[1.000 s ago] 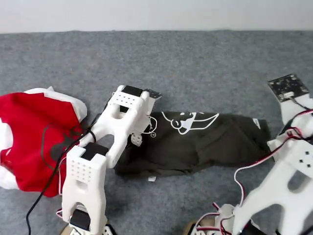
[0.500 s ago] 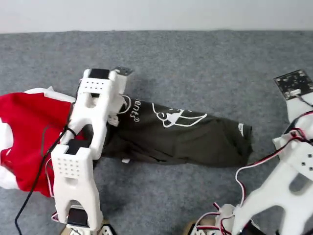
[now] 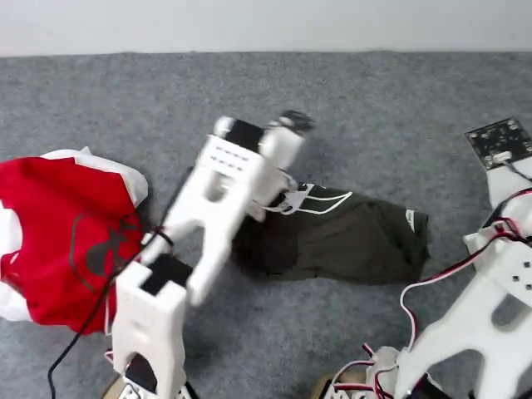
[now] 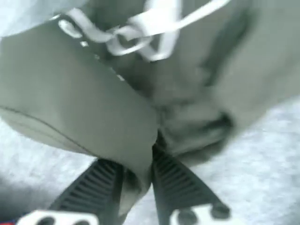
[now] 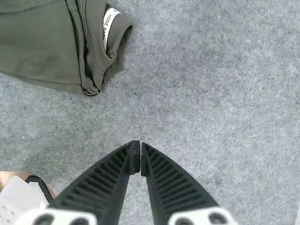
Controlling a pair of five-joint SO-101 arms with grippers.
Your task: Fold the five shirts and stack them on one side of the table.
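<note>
Now the left gripper [image 4: 146, 159], clamped on an edge of the dark green shirt [image 3: 349, 237], has swung rightward, doubling the stretched-out garment over itself at mid-table [image 3: 374, 108]; a fold looks under way. The right gripper [image 5: 137, 145] hangs shut and empty beside the collar, while a red shirt [image 3: 58, 224] waits aside.

— Where is the white plastic left arm [image 3: 218, 195]?
— It stretches from the near left edge toward the middle. Its black ribbed tool [image 4: 152, 140] is pinched tight on a fold of the dark olive shirt [image 4: 84, 103].
— And the white plastic right arm [image 3: 490, 291]?
— Bent at the near right corner. Its black tool [image 5: 140, 146] points downward, tips pressed together, gripping nothing.
</note>
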